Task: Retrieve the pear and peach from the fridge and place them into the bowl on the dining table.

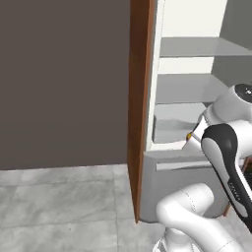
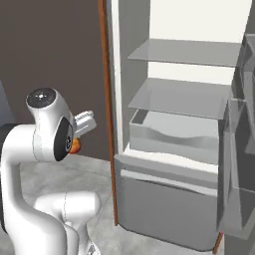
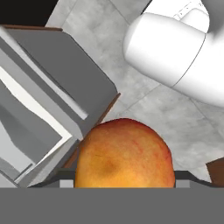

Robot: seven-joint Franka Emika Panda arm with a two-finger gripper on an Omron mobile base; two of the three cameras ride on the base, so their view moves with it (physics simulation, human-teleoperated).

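While the fridge [image 2: 179, 129] stands open, the gripper [image 3: 124, 186] pinches the peach [image 3: 124, 155] out in front of it above the floor [image 3: 175, 118]; its fingertips show at either side of the fruit in the hand view, and the arm [image 2: 47, 129] covers most of the peach in the base views.

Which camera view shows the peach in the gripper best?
The hand view: the peach appears large and close, orange-red, at the gripper. The right base view shows a small orange part of it behind the arm; the left base view shows an orange speck.

Wall [image 1: 59, 83]: plain dark brown-grey, unlit
Floor [image 1: 59, 206]: pale grey tiles with faint veining
Wooden panel [image 1: 138, 108]: tall orange-brown upright edge
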